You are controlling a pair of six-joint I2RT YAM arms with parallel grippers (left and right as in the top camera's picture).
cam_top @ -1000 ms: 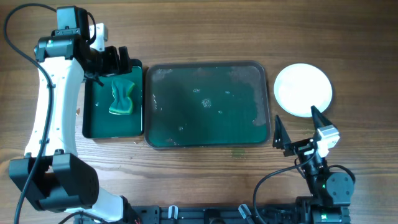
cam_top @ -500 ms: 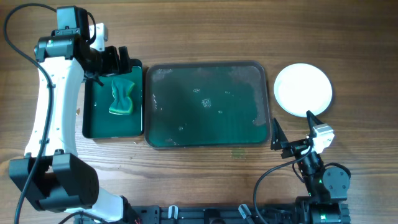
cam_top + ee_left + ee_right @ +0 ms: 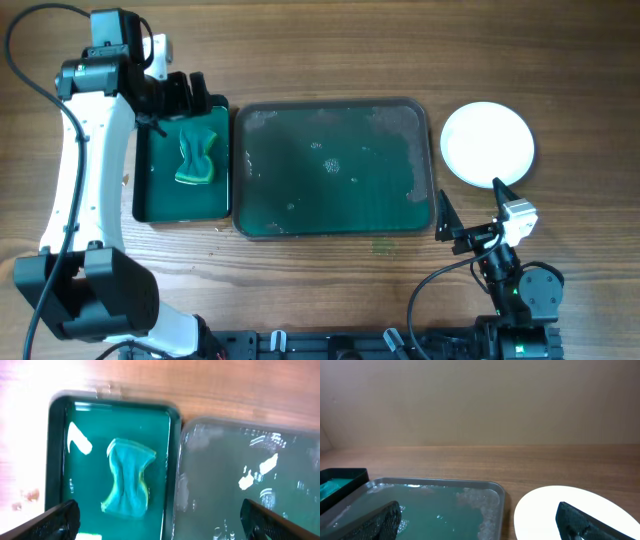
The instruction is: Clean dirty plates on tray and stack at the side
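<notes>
The large dark green tray (image 3: 400,222) lies mid-table, wet with soap suds and with no plates on it; it also shows in the left wrist view (image 3: 280,460) and right wrist view (image 3: 445,505). A white stack of plates (image 3: 487,144) sits on the table right of the tray, also in the right wrist view (image 3: 570,510). My left gripper (image 3: 185,95) is open and empty at the far end of the small sponge tray. My right gripper (image 3: 470,212) is open and empty, near the table's front, below the plates.
A smaller, deeper green tray (image 3: 155,195) left of the big one holds a green-and-yellow sponge (image 3: 196,155), which also shows in the left wrist view (image 3: 127,482). Bare wooden table surrounds the trays.
My right gripper lowered slightly about a second ago, then stayed still. The left arm has not moved.
</notes>
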